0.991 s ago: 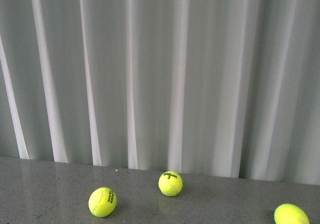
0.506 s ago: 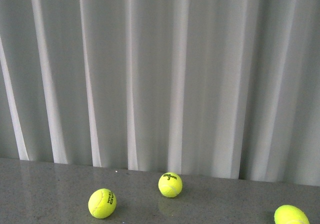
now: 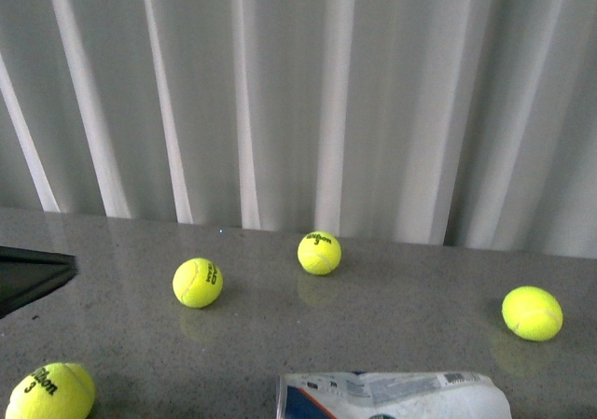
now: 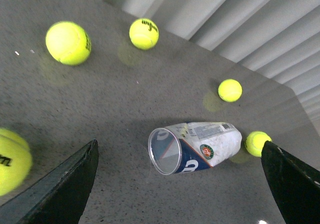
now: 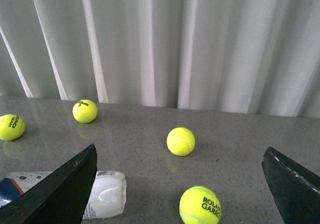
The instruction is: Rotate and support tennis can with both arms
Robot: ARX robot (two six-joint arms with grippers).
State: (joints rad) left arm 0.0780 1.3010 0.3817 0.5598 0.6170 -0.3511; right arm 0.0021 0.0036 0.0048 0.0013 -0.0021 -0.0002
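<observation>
1 tennis can [image 4: 200,146] sideways among balls [image 4: 68,43]

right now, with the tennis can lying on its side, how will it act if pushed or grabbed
The tennis can lies on its side on the smooth table, so a sideways push would probably roll it. It looks empty through its open mouth, so likely light. Its clear wall seems thin and may flex when squeezed.

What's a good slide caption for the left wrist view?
Open left gripper frames the tennis can lying among scattered balls.
</observation>
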